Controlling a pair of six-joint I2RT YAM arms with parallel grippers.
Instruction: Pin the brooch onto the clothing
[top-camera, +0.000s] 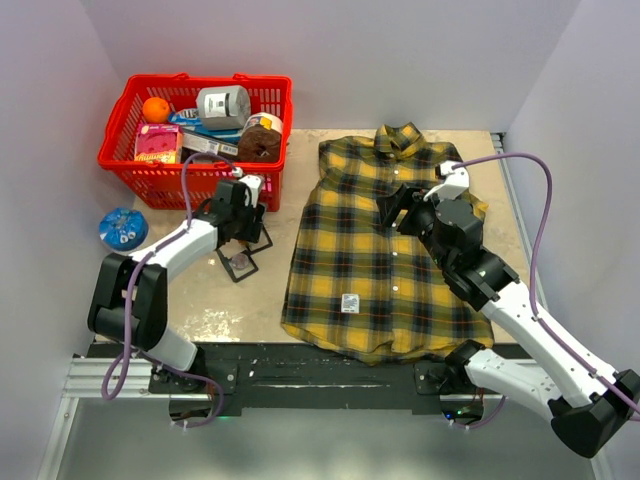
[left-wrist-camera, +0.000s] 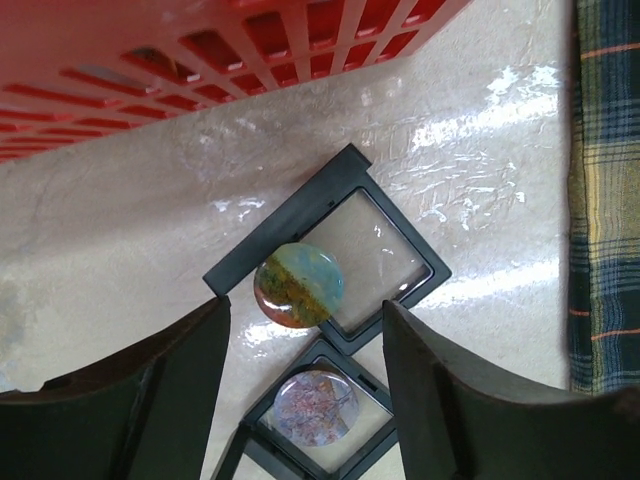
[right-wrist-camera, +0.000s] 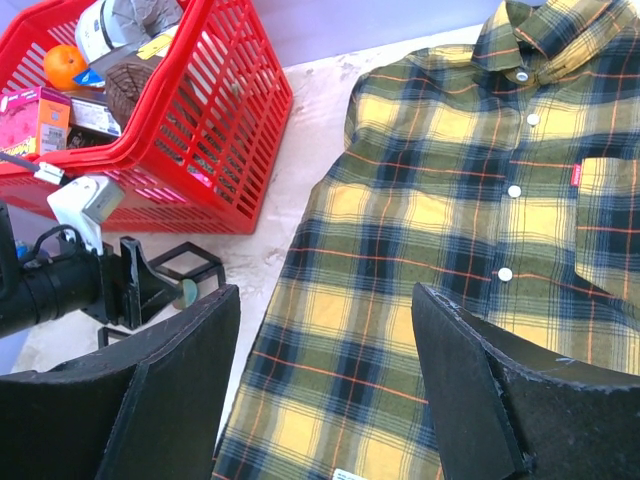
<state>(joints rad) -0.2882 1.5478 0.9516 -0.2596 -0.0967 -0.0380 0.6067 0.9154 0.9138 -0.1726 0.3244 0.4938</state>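
The round blue-and-orange brooch (left-wrist-camera: 299, 285) sits over the edge of a black display frame (left-wrist-camera: 400, 250) on the table (top-camera: 220, 310), left of the flat-spread plaid shirt (top-camera: 370, 250). The left gripper (left-wrist-camera: 305, 310) straddles it, jaws apart and not touching. The right gripper (right-wrist-camera: 325, 292) gapes above the shirt.

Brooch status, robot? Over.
Left gripper open above round brooch on black case. Right gripper open over plaid shirt. Red basket close by, not blocking.

The lower black frame (left-wrist-camera: 290, 382) runs off the bottom edge; the white label (top-camera: 350, 303) is unreadably small.
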